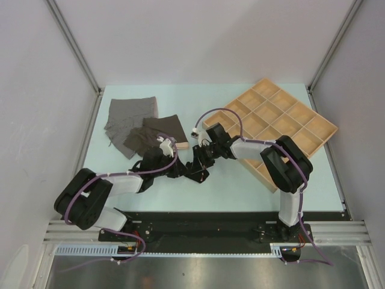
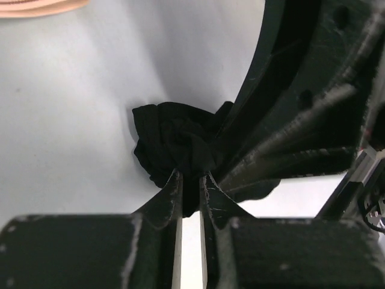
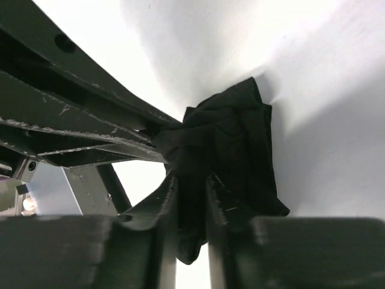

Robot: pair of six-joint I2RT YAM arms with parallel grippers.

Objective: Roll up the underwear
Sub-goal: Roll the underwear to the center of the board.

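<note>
The left gripper and the right gripper each clamp the bunched black underwear. It is on the table, near the brown brief.

Your top view looks down from behind the arm bases over the whole table, while both wrist views, facing each other, closely share the black brief.

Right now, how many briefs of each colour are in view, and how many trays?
black brief: 1
dark brown brief: 1
grey brief: 1
wooden tray: 1
Total: 4
</note>
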